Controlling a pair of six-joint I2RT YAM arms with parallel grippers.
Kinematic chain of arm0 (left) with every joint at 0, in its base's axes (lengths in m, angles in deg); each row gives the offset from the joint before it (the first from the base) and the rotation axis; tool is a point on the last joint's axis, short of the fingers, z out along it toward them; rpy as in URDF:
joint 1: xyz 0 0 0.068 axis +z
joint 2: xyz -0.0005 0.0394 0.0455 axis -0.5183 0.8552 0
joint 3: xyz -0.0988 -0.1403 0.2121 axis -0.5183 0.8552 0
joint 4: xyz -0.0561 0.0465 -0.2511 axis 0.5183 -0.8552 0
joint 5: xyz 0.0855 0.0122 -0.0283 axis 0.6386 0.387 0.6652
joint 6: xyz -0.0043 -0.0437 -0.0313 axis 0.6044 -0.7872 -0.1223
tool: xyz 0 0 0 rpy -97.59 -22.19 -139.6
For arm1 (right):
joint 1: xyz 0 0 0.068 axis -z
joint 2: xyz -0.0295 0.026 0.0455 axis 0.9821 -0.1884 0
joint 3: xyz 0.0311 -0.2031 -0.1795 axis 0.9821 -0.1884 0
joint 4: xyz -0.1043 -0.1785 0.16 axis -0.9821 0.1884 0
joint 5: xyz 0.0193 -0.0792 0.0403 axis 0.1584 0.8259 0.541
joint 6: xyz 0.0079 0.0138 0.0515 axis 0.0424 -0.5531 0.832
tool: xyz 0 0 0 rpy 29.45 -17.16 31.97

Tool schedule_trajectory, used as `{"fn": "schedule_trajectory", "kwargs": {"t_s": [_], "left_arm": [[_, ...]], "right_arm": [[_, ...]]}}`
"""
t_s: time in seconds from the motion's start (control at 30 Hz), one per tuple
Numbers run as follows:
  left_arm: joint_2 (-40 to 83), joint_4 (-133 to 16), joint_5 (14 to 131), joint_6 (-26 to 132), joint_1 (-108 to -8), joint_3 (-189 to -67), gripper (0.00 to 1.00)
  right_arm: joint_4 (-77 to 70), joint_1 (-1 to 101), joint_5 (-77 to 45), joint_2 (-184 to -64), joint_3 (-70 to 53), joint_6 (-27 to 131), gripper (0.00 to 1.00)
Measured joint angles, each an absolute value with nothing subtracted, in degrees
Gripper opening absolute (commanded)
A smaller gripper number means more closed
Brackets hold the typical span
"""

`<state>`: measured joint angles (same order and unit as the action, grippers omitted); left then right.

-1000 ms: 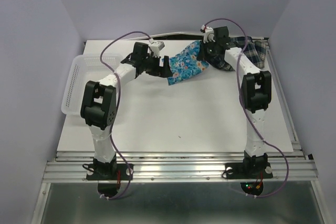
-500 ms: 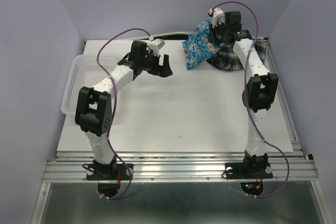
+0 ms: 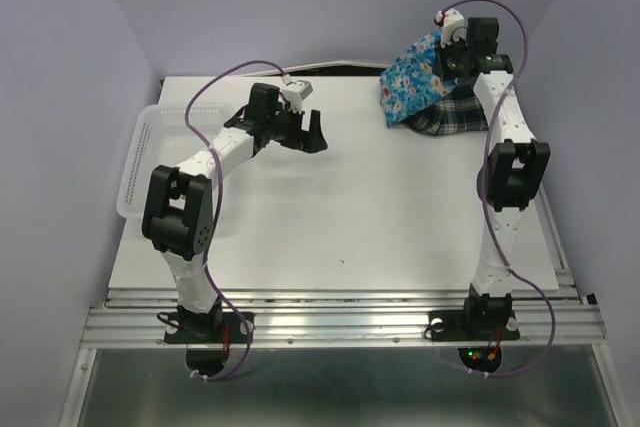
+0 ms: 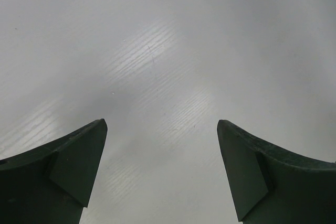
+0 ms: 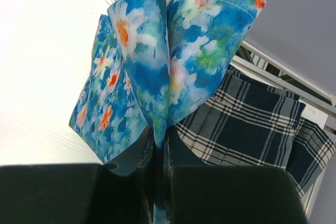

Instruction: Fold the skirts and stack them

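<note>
Top external: bench [image 3: 350,217], floral skirt [image 3: 412,79] hanging over plaid skirt [image 3: 458,120]
Right gripper [image 3: 456,49]: pinched tight on floral skirt's folded edge
Left gripper [image 3: 308,137]: spread wide, empty

White table [image 3: 330,217] under plaid skirt [image 3: 450,119], basket [image 3: 140,162]

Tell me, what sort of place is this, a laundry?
More likely a robot test cell: a left arm and right arm bolted to a rail at a white table, plain walls boxing it in, and just a floral skirt and plaid skirt to practise on.
</note>
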<state>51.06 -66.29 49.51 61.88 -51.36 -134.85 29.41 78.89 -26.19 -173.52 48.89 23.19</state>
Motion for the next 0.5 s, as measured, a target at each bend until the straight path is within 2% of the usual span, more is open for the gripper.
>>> {"fn": "schedule_trajectory", "kwargs": {"t_s": [0.5], "left_arm": [[50.8,-65.94,48.54,62.1,-51.36,-133.13,0.98]], "right_arm": [[26.51,86.65,-28.09,-177.2,50.09,21.23,0.01]]}}
